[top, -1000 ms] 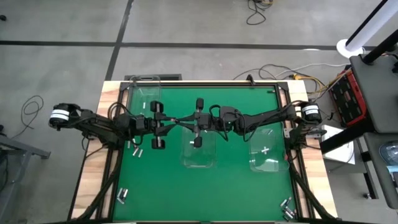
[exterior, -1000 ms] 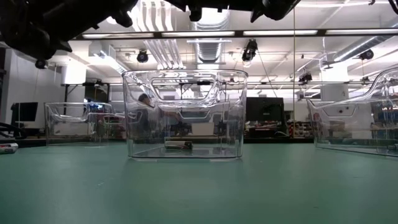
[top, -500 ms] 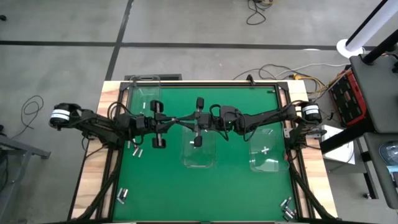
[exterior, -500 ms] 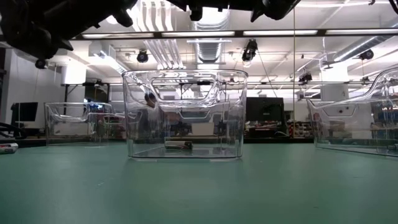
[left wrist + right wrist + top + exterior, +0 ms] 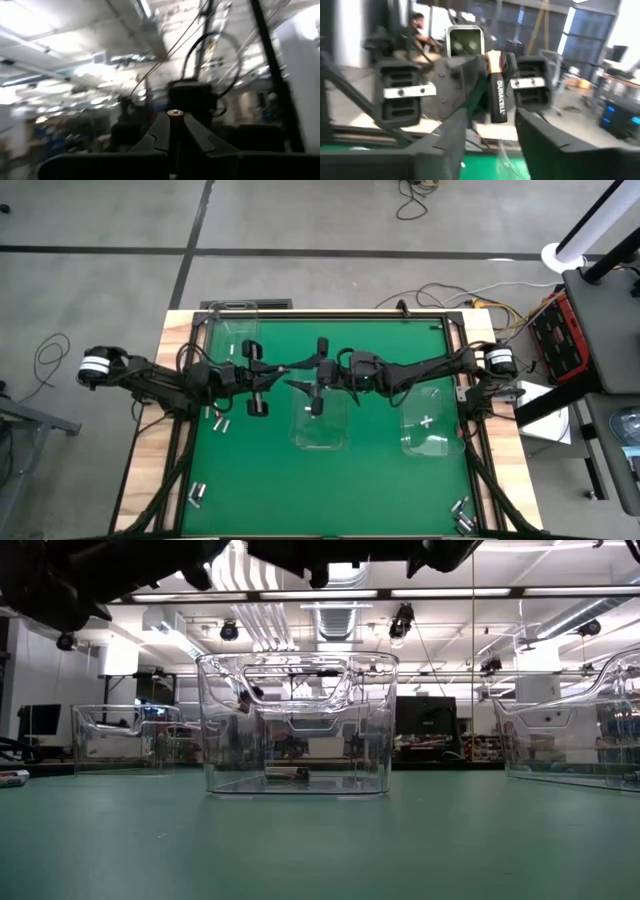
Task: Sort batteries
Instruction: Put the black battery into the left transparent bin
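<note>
Two dark jointed arms, white bands at shoulders, black cables along links, vented gripper blocks.

I can read one word only: "DURACELL", in white letters down the dark body of the battery in my right wrist view. Nothing else I see carries legible text.

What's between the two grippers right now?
A battery. The left gripper clamps it, and it stands between the open fingers of the right gripper. The right wrist view shows this best.
</note>
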{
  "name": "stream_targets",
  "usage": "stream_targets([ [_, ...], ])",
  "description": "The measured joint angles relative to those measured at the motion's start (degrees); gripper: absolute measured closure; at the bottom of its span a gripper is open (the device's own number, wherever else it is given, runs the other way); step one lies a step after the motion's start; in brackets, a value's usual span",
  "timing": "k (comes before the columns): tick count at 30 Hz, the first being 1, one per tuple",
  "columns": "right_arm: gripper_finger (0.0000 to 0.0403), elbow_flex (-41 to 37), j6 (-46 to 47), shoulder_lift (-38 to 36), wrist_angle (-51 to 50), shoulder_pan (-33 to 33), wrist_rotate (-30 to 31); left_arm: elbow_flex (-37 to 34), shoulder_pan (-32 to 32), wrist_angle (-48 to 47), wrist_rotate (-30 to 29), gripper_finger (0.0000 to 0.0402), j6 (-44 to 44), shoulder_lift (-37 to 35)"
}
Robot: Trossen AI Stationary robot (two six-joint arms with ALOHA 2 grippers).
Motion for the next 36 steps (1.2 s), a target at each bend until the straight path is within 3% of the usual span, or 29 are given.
stream_targets([
  [4,0.0176,0.0,-1.6,-0.9,-7.9,0.0,5.4,0.0,0.0,-14.4,-11.6,0.04,3.2,-7.1],
  [8,0.0143,0.0,0.4,-1.4,-15.7,0.0,6.0,1.2,0.0,-34.4,-24.5,0.04,2.2,-16.2],
  [11,0.0127,0.0,1.8,-1.4,-19.5,0.0,6.8,5.4,0.3,-56.6,-34.0,0.04,-3.5,-22.4],
  [14,0.0118,0.0,3.1,-1.4,-20.8,0.0,7.2,13.4,2.2,-84.2,-39.7,0.0398,-15.6,-25.3],
  [18,0.0112,0.0,2.9,-1.4,-20.2,0.0,7.3,24.5,6.8,-114.2,-38.8,0.0397,-27.7,-24.0],
  [22,0.0115,0.0,2.9,-1.6,-20.6,0.0,7.3,33.0,12.8,-130.3,-29.4,0.0396,-30.3,-20.6],
  [26,0.0122,0.0,3.8,-1.8,-21.5,0.3,7.3,38.8,18.6,-139.8,-22.8,0.0395,-27.0,-16.3],
  [31,0.0129,0.0,4.3,-3.0,-25.8,2.7,7.6,42.4,25.6,-148.1,-22.2,0.0395,-21.7,-10.1],
  [36,0.0135,0.0,3.6,-4.9,-31.7,7.0,17.4,42.3,32.8,-147.9,-15.2,0.0395,-8.4,-3.9],
])
